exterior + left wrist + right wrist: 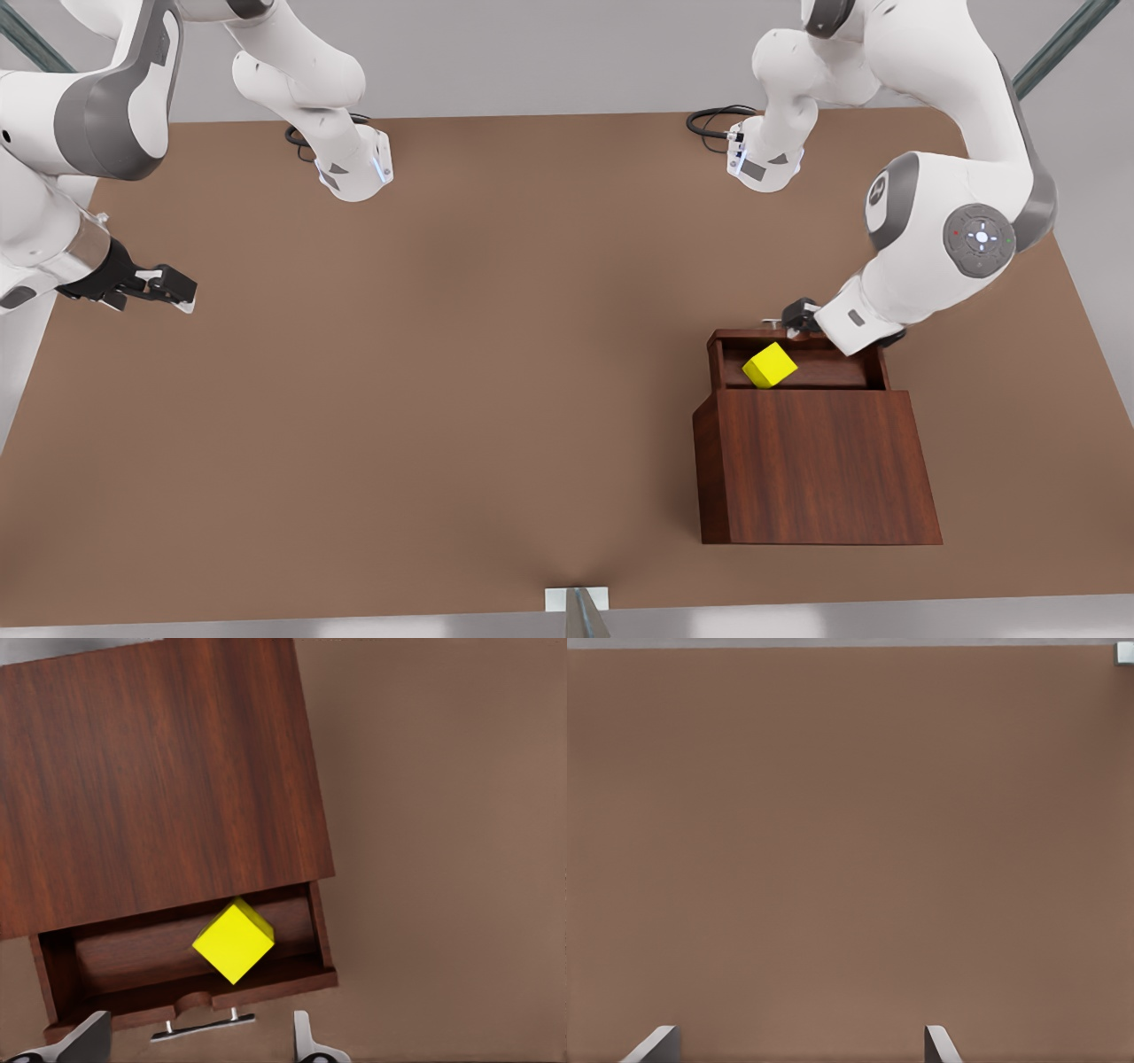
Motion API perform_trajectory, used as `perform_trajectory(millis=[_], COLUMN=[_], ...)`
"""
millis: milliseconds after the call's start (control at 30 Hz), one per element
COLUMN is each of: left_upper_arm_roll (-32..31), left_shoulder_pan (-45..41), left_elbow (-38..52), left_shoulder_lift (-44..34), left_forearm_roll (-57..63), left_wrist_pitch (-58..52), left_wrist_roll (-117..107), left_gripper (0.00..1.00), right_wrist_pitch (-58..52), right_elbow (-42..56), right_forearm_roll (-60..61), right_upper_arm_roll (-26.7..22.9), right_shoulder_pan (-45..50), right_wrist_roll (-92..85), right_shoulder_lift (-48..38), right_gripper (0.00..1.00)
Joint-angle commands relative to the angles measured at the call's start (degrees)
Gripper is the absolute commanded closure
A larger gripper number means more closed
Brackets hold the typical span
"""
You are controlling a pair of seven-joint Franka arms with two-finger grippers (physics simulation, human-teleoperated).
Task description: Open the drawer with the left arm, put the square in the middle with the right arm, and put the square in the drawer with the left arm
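On the front view's left, the right gripper (173,288) waits over bare table (443,354), fingers spread, holding nothing. On the right, the cube (769,365) lies tilted inside the open drawer (802,370) — the left gripper (797,317) hovers by the handle (202,1026), wide open, empty. The cube looks light and rigid, best taken by opposite flat faces.

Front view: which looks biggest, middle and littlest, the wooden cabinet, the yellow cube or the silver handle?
1. Wooden cabinet, by far the biggest.
2. Yellow cube, lying in the open drawer.
3. Silver handle, just a sliver beside the left gripper, partly hidden, so its rank is unsure.
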Motion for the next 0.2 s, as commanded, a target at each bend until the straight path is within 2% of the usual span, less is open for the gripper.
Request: perform_trajectory(millis=[0, 67, 167], left_upper_arm_roll=[-1.8, -11.6, -15.2], left_shoulder_pan=[1.4, 9.2, 12.6], left_elbow=[-0.2, -1.1, -1.4], left_shoulder_lift=[-0.7, -2.0, -2.5], left_forearm_roll=[7.2, 11.4, 11.8], left_wrist_pitch=[0.5, 2.6, 2.9], left_wrist_roll=[-0.4, -2.3, -2.4], left_gripper=[0.00, 0.00, 0.00], right_wrist_pitch=[0.0, 0.1, 0.1], right_elbow=[0.0, 0.0, 0.1], right_forearm_roll=[0.0, 0.0, 0.0], right_upper_arm_roll=[0.0, 0.0, 0.0], right_shoulder_pan=[0.0, 0.0, 0.0], right_wrist_roll=[0.0, 0.0, 0.1], right_shoulder_lift=[0.0, 0.0, -0.1], right_gripper=[0.00, 0.00, 0.00])
